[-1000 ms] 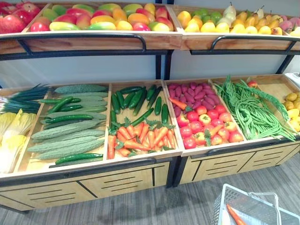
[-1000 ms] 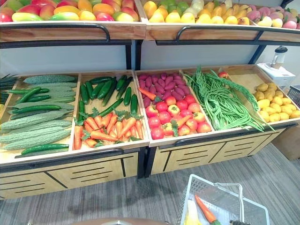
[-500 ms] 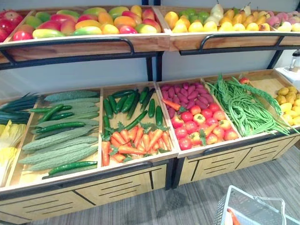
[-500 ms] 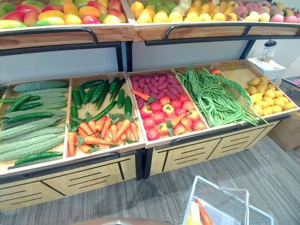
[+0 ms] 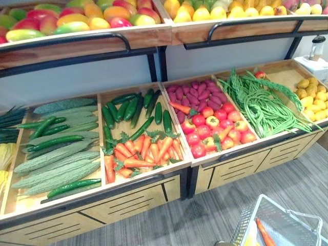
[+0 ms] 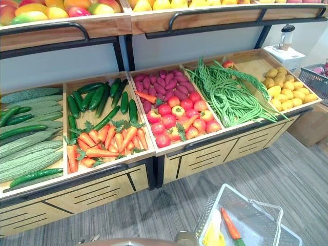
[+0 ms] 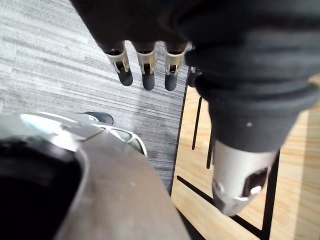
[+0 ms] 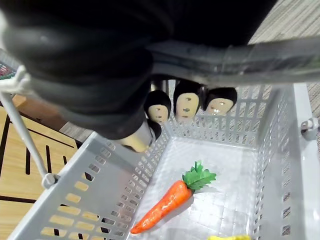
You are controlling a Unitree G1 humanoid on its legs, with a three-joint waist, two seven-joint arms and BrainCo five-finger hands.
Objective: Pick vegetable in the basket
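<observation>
A white plastic basket [image 6: 256,218] hangs low at the right, in front of the vegetable stand. Inside it lie an orange carrot [image 8: 167,204] with green leaves and a yellow item [image 6: 211,237]. My right hand [image 8: 186,102] has its fingers curled round the basket's grey handle [image 8: 240,52]. My left hand [image 7: 145,62] hangs over the grey floor beside the stand's wooden front, fingers straight and holding nothing. On the stand, carrots [image 5: 143,154] lie in the middle bin in front of dark cucumbers [image 5: 128,107].
The wooden stand [image 5: 128,202] also holds bitter gourds [image 5: 56,164], tomatoes [image 5: 215,128], purple sweet potatoes [image 5: 195,95], green beans [image 5: 261,102] and yellow potatoes [image 5: 312,95]. An upper shelf of fruit [image 5: 92,15] overhangs the back. Grey floor [image 6: 154,210] lies in front.
The whole picture has shifted as the camera moved, bringing more of the basket into sight. Nothing on the stand has moved, and the carrot still lies in the basket.
</observation>
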